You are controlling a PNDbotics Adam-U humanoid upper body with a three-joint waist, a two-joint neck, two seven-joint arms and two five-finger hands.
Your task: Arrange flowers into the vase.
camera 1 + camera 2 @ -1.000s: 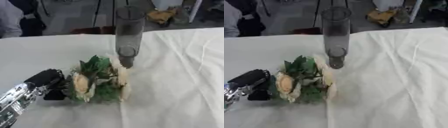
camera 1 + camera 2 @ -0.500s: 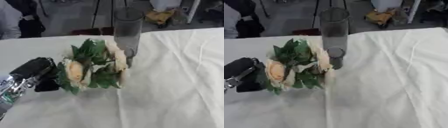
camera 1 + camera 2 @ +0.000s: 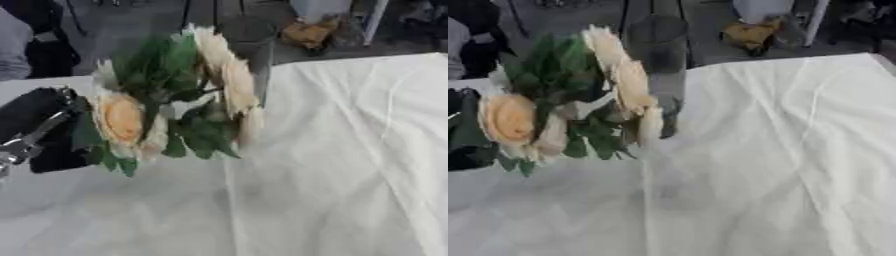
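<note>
A bunch of cream and peach flowers (image 3: 166, 100) with green leaves hangs in the air above the table, lifted close to the camera. My left hand (image 3: 39, 132), black with silver parts, holds it from the left with fingers curled round the stems, which the leaves hide. Behind the bunch stands a tall clear glass vase (image 3: 660, 65), upright on the white cloth, partly covered by the blooms. My right hand shows in neither view.
A white tablecloth (image 3: 350, 150) with creases covers the table, spreading wide to the right. Beyond the far edge lie a dark floor, a person's sleeve (image 3: 22, 45) at the upper left and a yellow-brown object (image 3: 306, 32).
My left hand has raised the bunch from the cloth up toward the camera; the blooms now overlap the vase. The vase has kept its place.
</note>
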